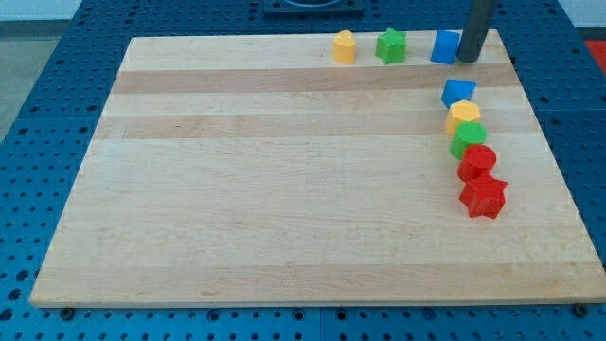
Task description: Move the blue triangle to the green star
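Our tip (468, 60) touches the right side of the blue cube (444, 47); no pincer here. It looks light and stiff, so we push its right face left toward the green star (390, 45).

Pale wooden board (284, 189) with lengthwise grain bands lies on a blue perforated table top (57, 114) that shows on all sides of it. Near the board's top edge a small yellow heart-like block (345, 46) sits in a row with a green star block and a blue block, well apart from the column at the view's right. That column runs downward, each block touching or just beside the next: blue block of unclear shape (458, 93), yellow block, shape unclear (464, 116), green rounded block (468, 139), red rounded block (477, 162), red star block (484, 197) at the bottom.
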Available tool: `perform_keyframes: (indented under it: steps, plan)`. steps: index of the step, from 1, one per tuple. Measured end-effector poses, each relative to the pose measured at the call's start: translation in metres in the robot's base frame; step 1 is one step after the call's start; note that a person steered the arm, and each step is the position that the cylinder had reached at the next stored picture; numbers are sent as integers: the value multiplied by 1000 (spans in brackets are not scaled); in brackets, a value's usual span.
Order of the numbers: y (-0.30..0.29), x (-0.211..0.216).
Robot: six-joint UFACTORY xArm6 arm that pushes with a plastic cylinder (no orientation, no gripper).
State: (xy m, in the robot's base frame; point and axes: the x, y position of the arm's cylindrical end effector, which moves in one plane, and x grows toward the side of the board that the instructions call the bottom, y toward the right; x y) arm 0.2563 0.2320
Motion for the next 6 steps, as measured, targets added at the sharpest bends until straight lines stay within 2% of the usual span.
perform_keyframes:
  steps: [1,2,3,4,6]
  plan:
    - [33,0]
    - [80,21]
    - [95,49]
    - [95,85]
    - [64,108]
